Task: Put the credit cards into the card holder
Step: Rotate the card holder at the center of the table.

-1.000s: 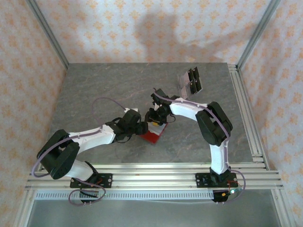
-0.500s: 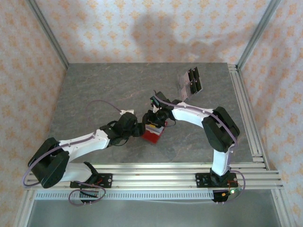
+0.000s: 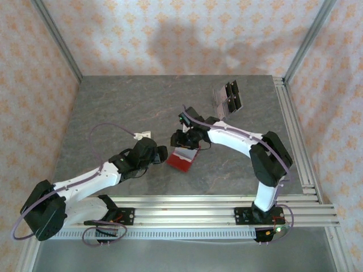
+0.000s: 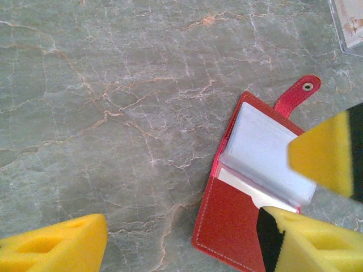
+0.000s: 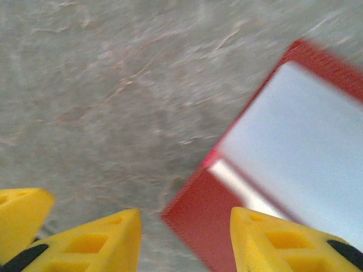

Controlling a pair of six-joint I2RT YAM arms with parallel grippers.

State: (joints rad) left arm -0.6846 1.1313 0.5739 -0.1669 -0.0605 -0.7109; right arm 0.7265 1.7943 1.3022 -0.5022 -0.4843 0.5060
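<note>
Top external: card holder (image 3: 181,161) open, left gripper (image 3: 163,154) beside, right gripper (image 3: 182,141) just beyond.

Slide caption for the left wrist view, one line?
Open left gripper hovers above the marble table and the card holder, which lies unfolded, grey lining up.

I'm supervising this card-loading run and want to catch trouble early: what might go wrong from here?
The open red folding wallet lies loose on the grey marbled table, gripped by neither pincer, so a nudge may slide it or flip it shut. The left pincer and right pincer hover close together beside it and might collide. The dark grey flat cards sit far off, so carrying one over risks a drop.
</note>
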